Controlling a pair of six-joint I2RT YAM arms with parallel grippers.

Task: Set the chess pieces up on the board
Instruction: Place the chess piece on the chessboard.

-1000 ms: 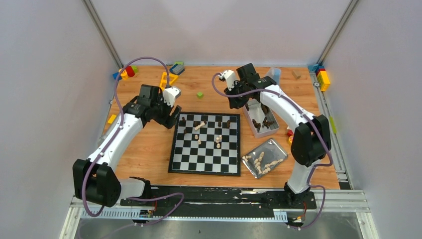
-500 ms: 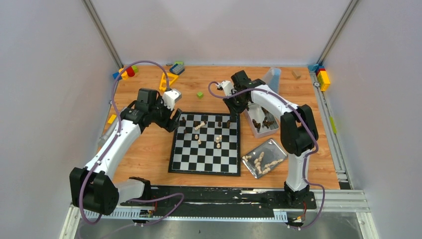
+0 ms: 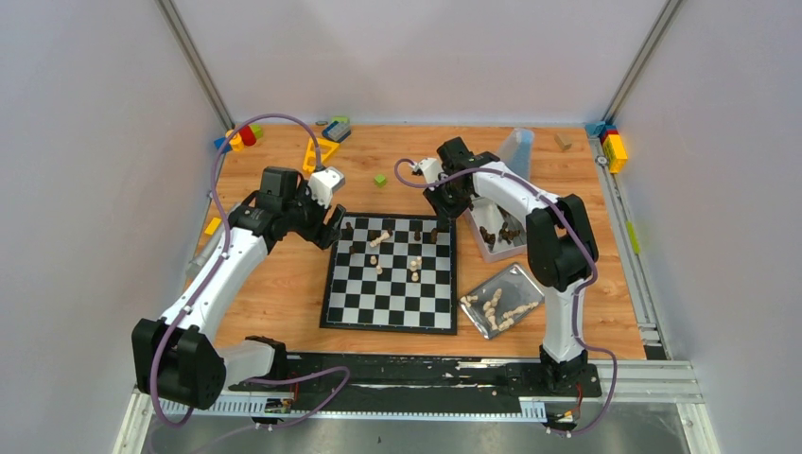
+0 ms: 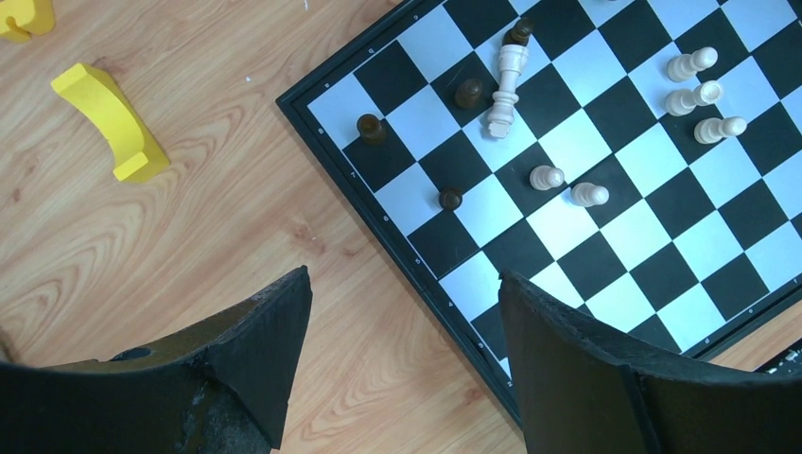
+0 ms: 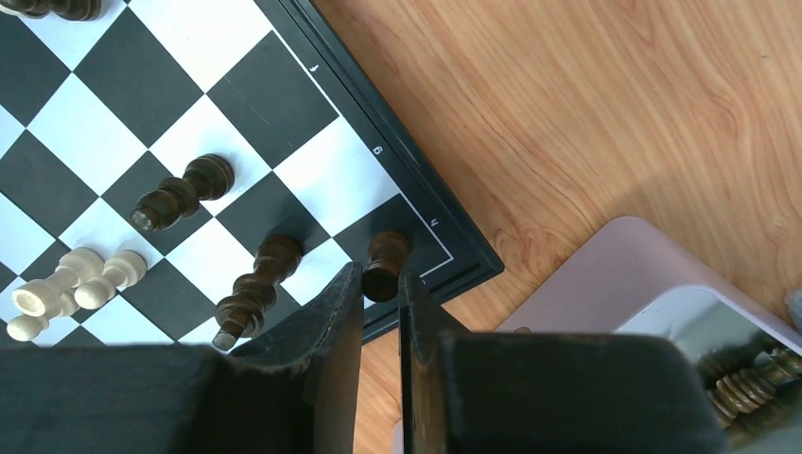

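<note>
**Top view:** the board [image 3: 378, 305] lies flat mid-table, nearer the near edge. Only a few chess pieces [image 3: 414, 268] are on it, bunched in its far half, one toppled, so set-up is judged early. Spare dark ones fill the far tray [image 3: 494, 256] by the board's right edge; cream ones lie in the near tray [image 3: 527, 284] toward the table's near-right corner. **Left wrist view:** the left gripper [image 4: 402, 369] hangs wide open, holding nothing, over the board's left edge. A cream piece [image 4: 506, 80] lies flat across two squares w/ dark pawns close by. **Right wrist view:** the right gripper [image 5: 380, 293], jaws nearly closed, pinches a dark piece [image 5: 386, 257] at the board's far-right corner sq. Risk: this piece sits close to the black border, so release may leave it off-centre or tip it off the board. A standing dark piece [image 5: 248, 288] is just beside one finger, and opening wide could topple it. Pieces look small, slim, turned-wood and top-heavy, i.e. easily knocked.
</note>
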